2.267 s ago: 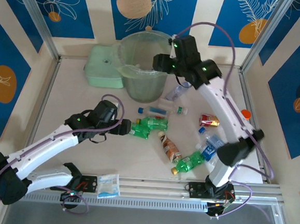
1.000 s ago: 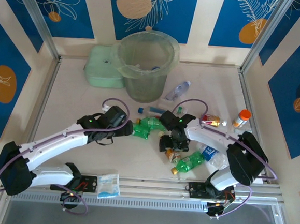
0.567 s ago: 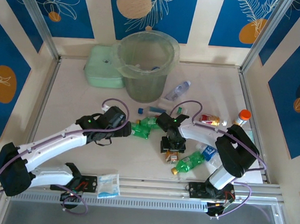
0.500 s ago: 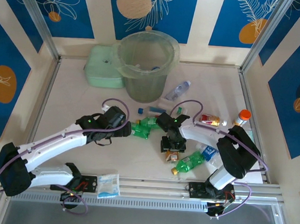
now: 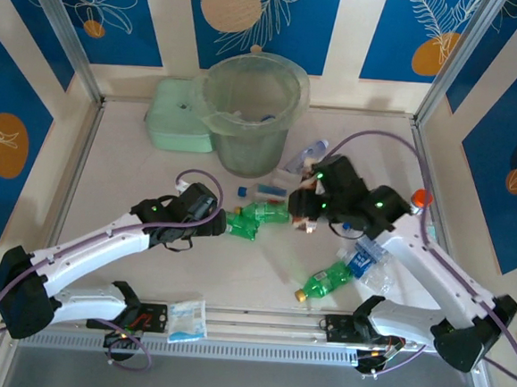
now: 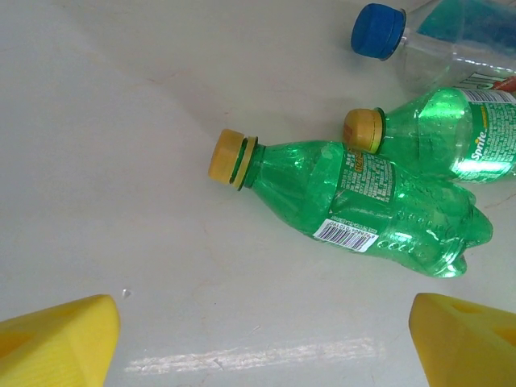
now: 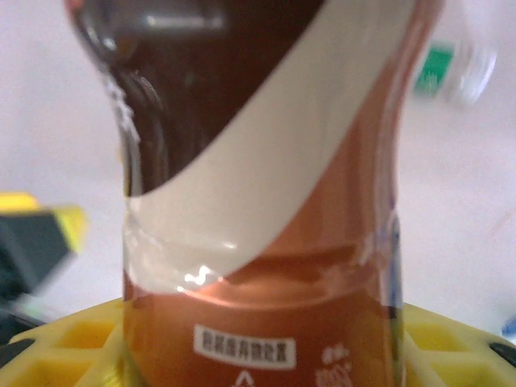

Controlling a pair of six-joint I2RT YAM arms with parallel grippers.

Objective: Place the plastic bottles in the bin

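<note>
Brown-labelled bottle [image 7: 266,266] clamped in right gripper [image 5: 307,206] — slick label could slip on the way to bin [image 5: 244,148], at the back. Left gripper [image 6: 266,347] wide, facing green bottle [image 6: 379,201] — might nudge it rolling.

I'm counting three green bottles [image 5: 241,225] [image 5: 273,213] [image 5: 328,278] with yellow caps, two side by side mid-table, one near right, three clear blue-labelled bottles [image 5: 306,152] [image 5: 269,190] [image 5: 367,256] that I can make out, one brown-labelled bottle [image 7: 266,266], one orange-capped bottle [image 5: 419,198] far right, one bin [image 5: 244,152], one mint box [image 5: 174,126]

Brown bottle [image 7: 266,201] — blurry, ends off-frame
</note>
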